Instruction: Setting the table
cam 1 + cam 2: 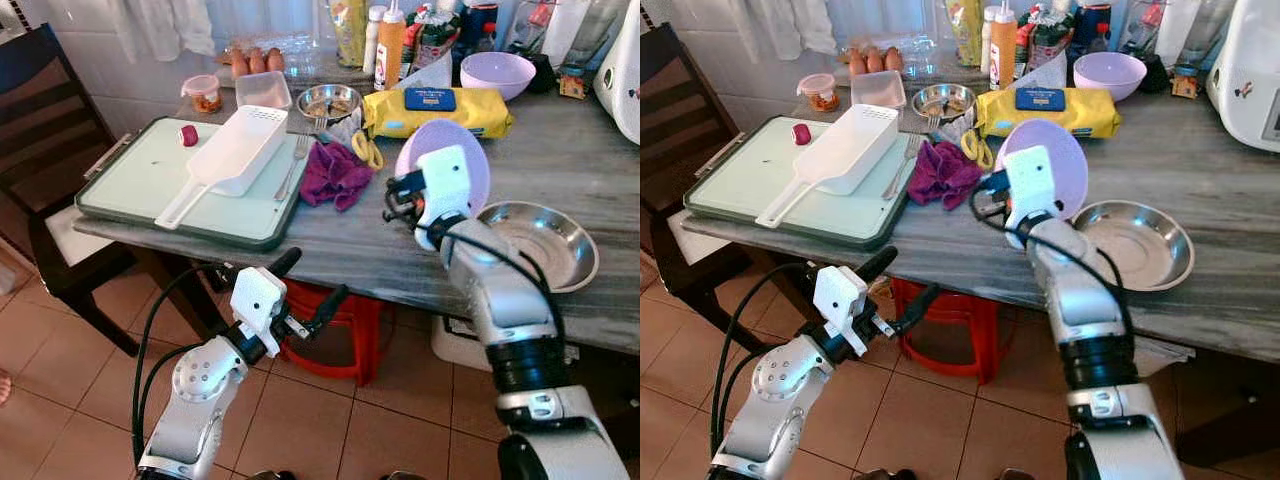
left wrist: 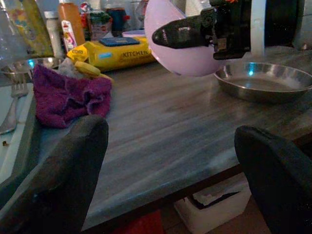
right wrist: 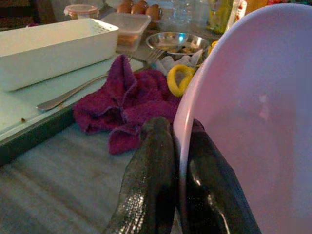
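While the right gripper (image 3: 178, 185) pinches the rim of the lilac bowl (image 1: 452, 160), the bowl hangs tilted above the grey table (image 1: 560, 170) | steel dish (image 1: 545, 240) just beside the bowl | purple cloth (image 1: 335, 172) near it, by the tray (image 1: 150, 180) | left gripper (image 1: 310, 285) in front of the table edge, fingers spread wide, holding nothing
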You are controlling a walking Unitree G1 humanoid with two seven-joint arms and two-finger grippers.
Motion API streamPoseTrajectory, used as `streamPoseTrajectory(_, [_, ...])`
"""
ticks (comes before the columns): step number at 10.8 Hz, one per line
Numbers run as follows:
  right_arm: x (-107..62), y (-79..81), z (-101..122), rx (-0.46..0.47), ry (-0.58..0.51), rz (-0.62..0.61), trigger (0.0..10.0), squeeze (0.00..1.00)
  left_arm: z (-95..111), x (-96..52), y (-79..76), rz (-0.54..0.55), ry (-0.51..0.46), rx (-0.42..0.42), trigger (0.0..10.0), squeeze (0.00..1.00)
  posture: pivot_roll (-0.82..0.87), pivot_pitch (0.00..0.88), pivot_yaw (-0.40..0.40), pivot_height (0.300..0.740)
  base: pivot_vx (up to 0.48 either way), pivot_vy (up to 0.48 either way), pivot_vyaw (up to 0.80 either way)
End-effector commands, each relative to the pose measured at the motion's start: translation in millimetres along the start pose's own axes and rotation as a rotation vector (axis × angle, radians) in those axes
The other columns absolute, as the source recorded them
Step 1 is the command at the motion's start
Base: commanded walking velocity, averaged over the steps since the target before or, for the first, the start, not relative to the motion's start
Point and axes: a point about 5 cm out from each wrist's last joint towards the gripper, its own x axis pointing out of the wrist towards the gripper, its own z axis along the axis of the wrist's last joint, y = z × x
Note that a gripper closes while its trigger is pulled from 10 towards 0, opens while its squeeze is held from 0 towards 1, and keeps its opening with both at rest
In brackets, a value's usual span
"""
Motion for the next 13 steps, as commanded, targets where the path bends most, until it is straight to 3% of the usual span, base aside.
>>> streamPoseTrajectory(1, [2.9,-0.2,4.3,0.016,0.011,0.006,10.0,0.0,1.4,1.3,-1.1,-0.011,0.0,0.007,10.0,0.0,-0.16,0.137,0.071,0.74,0.0,0.0,0.0])
streamPoseTrajectory(11, [9.2,16.1,-8.6,0.051,0.133,0.085,10.0,0.0,0.6,0.7,-2.4,-0.027,0.023,0.009,10.0,0.0,-0.15,0.139,0.08,0.74,0.0,0.0,0.0])
streamPoseTrajectory(12, [9.1,15.4,-10.0,0.044,0.141,0.085,10.0,0.14,0.4,1.0,-2.4,-0.029,0.026,0.009,10.0,0.0,-0.15,0.139,0.08,0.74,0.0,0.0,0.0])
streamPoseTrajectory(13, [9.2,15.3,-9.9,0.043,0.143,0.084,10.0,0.94,0.5,1.4,-2.1,-0.028,0.027,0.011,10.0,0.0,-0.15,0.139,0.08,0.74,0.0,0.0,0.0])
